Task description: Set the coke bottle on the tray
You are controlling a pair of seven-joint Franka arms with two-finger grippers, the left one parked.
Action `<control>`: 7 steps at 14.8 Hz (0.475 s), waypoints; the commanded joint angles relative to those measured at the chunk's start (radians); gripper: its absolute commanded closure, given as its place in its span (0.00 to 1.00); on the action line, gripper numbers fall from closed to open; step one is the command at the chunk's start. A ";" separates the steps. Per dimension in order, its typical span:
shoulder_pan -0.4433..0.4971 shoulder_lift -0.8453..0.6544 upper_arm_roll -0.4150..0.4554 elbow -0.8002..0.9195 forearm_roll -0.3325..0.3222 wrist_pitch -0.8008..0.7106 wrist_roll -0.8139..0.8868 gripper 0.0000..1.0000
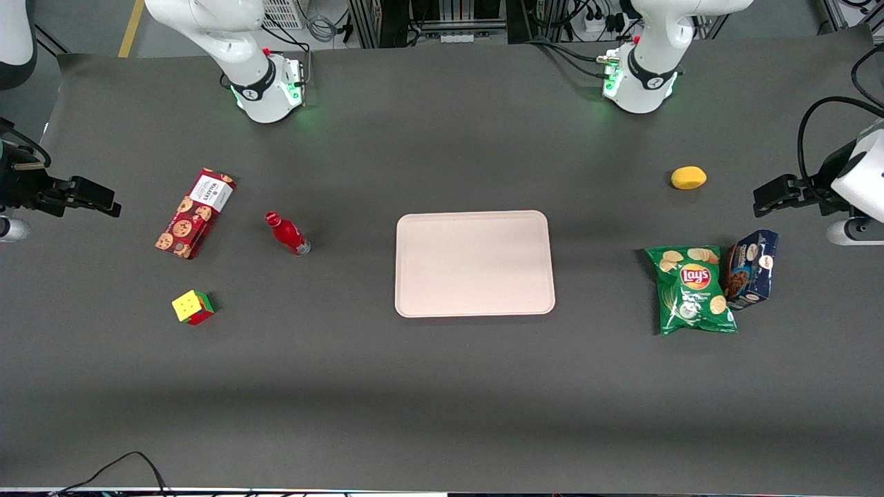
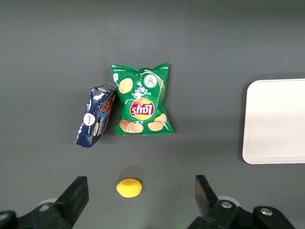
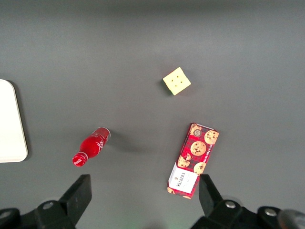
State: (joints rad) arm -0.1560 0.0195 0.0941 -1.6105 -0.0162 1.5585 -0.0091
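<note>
The coke bottle (image 1: pixel 286 232) is small and all red with a red cap. It seems to lie on its side on the dark table, between the red cookie box and the tray. It also shows in the right wrist view (image 3: pixel 90 147). The tray (image 1: pixel 475 264) is large, flat and pale pinkish-beige, and lies bare at the table's middle; its edge shows in the right wrist view (image 3: pixel 10 124). My right gripper (image 1: pixel 103 200) hangs at the working arm's end of the table, well apart from the bottle. In its wrist view the gripper (image 3: pixel 143 200) is open wide and empty.
A red cookie box (image 1: pixel 195 212) lies between the gripper and the bottle. A coloured cube (image 1: pixel 193 306) sits nearer the front camera. Toward the parked arm's end lie a green chip bag (image 1: pixel 693 290), a blue box (image 1: pixel 751 269) and a yellow fruit (image 1: pixel 688 177).
</note>
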 commanded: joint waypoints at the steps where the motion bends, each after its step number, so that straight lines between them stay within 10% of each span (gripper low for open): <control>1: -0.007 0.013 0.004 0.024 -0.013 -0.020 -0.020 0.00; 7: 0.013 0.013 0.006 0.024 -0.011 -0.020 -0.011 0.00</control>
State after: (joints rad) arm -0.1555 0.0204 0.0947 -1.6103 -0.0162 1.5573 -0.0093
